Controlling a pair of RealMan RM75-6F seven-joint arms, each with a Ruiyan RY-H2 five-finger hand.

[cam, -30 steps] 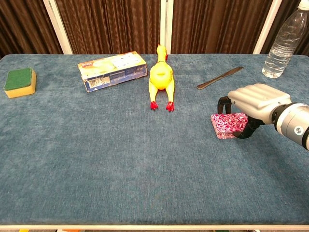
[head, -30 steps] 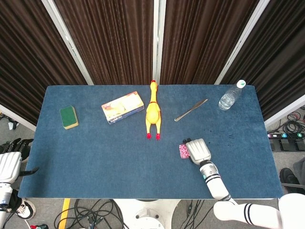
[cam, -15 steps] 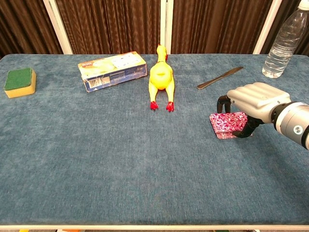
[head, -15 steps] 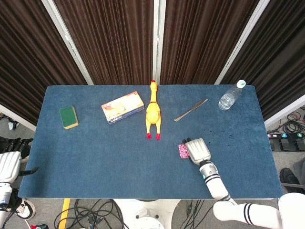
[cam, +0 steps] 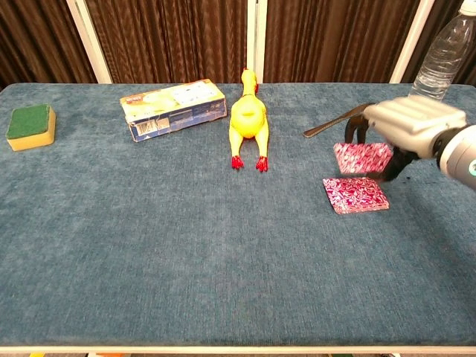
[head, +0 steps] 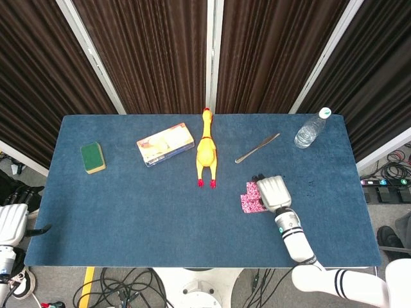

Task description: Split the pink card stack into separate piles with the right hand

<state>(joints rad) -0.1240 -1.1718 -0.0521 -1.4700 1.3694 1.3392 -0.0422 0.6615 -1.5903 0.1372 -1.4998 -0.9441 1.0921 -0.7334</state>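
While the right hand (cam: 405,126) is hovering above the blue table (cam: 186,245), its fingers are pinching a lifted part of the pink card stack (cam: 362,157), held clear of the cloth. The remaining pink cards (cam: 355,194) are lying flat on the table just near of and below the lifted ones. From the head view, the hand's white back is covering much of the held cards, so only their left edge is showing. The left hand (head: 11,223) is sitting off the table's near-left corner, partly cut off by the picture edge; whether its fingers are spread or curled I cannot tell.

A butter knife (cam: 339,120) is lying just beyond the right hand, and a water bottle (cam: 442,59), cut off at the top in the chest view, is standing at the far right. Further left, a rubber chicken (cam: 248,119), a cardboard box (cam: 175,108) and a green-and-yellow sponge (cam: 30,126) are lining the far side. Open cloth is stretching across the near half of the table.
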